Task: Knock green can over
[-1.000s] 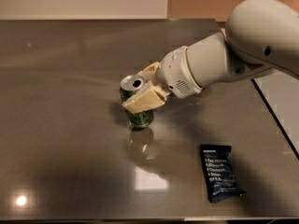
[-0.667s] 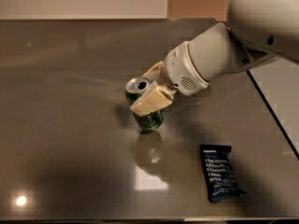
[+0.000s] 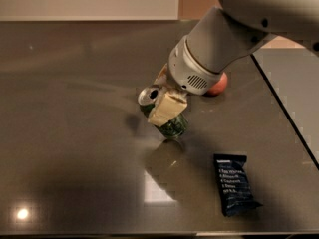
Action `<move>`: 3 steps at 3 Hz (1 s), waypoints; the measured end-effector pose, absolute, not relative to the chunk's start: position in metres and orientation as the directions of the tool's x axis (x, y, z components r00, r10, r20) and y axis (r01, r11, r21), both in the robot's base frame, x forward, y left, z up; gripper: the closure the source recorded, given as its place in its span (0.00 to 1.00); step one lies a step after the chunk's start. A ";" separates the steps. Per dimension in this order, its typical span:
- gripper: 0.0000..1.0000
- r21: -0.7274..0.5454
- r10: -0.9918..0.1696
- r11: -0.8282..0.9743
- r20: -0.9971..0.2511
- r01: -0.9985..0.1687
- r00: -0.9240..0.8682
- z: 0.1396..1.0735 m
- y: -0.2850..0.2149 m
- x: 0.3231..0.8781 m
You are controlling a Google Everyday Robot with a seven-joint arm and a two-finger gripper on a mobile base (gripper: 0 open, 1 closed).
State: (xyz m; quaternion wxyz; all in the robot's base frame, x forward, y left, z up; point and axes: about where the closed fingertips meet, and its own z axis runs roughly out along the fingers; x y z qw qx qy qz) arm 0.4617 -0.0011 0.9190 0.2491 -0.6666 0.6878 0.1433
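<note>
Your claw (image 3: 160, 103) sits near the middle of the dark counter (image 3: 70, 148), reaching down from the upper right on the thick white arm (image 3: 224, 39). It is clenched on the green can (image 3: 173, 126). One cream-coloured finger (image 3: 167, 108) lies across the side of the can that faces you. The other finger shows only as a tan edge behind the can's upper-right side, so the can is pinched between the two.

The can is tilted, not upright. Its silver top (image 3: 149, 95) with the pull-tab opening leans toward the upper left, and its lower end points down and to the right, at or just above the glossy counter; you cannot tell from this view whether it touches.

A red apple (image 3: 220, 84) sits behind the claw's wrist, to the right of the can and partly hidden by the arm. It is near the can but apart from it. A dark blue snack bar wrapper (image 3: 233, 184) lies flat on the counter, well apart from the can toward the lower right.
</note>
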 end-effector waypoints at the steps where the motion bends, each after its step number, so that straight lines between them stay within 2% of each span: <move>1: 1.00 -0.138 -0.893 -0.008 -0.445 -0.990 0.069 0.912 0.006 0.463; 2: 1.00 -0.131 -0.922 -0.090 -0.362 -0.987 0.133 0.902 0.016 0.463; 3: 0.82 -0.115 -0.939 -0.152 -0.294 -0.982 0.180 0.892 0.023 0.464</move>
